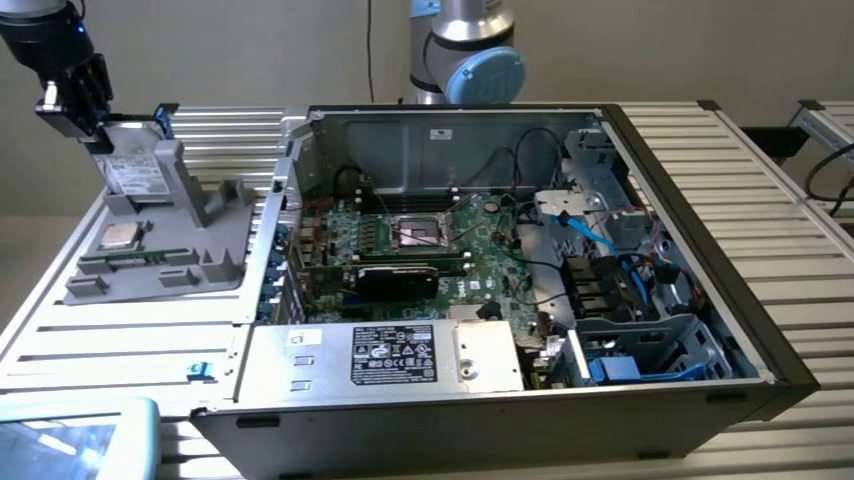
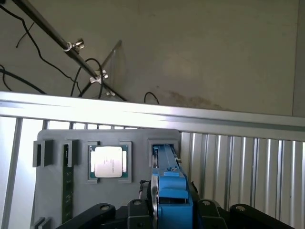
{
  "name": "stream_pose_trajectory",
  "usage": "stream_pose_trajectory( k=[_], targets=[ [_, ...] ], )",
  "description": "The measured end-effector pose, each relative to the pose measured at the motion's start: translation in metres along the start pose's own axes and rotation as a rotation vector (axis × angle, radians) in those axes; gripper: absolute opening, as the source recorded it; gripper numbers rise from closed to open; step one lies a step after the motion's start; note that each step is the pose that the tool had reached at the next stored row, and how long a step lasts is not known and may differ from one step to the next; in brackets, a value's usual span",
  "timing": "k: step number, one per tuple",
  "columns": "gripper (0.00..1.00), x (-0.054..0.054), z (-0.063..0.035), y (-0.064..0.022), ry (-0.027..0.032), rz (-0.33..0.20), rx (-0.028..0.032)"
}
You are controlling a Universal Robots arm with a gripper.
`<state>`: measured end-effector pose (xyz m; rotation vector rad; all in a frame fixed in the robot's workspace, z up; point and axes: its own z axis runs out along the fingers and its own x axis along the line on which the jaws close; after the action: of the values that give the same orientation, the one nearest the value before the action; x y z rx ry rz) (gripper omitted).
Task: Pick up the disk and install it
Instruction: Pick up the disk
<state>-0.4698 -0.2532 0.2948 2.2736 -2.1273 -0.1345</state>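
The disk (image 1: 134, 168) stands on edge in a slot of the grey holder (image 1: 200, 245) at the exterior view's left. It is silver-grey with a white label and a blue frame. My gripper (image 1: 96, 130) comes down on its upper far end. In the wrist view the disk's blue frame (image 2: 169, 183) runs edge-on between my black fingers (image 2: 137, 207), which press against both of its sides. My gripper (image 2: 170, 212) is shut on the disk, and the disk's lower part still sits in the holder (image 2: 52, 200).
A square silver processor chip (image 1: 123, 236) (image 2: 108, 162) and a green memory stick (image 2: 68, 191) lie in the holder beside the disk. The open computer case (image 1: 667, 130) fills the table's middle, with a grey power supply box (image 1: 387, 355) and a drive cage (image 1: 641, 350) at its front.
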Motion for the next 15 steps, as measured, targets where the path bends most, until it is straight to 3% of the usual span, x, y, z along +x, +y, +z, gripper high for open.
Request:
stream_pose_trajectory(
  k=[15],
  targets=[
    [0.37, -0.001, -0.0173, 0.0013, 0.0, 0.0, 0.0008]
  ],
)
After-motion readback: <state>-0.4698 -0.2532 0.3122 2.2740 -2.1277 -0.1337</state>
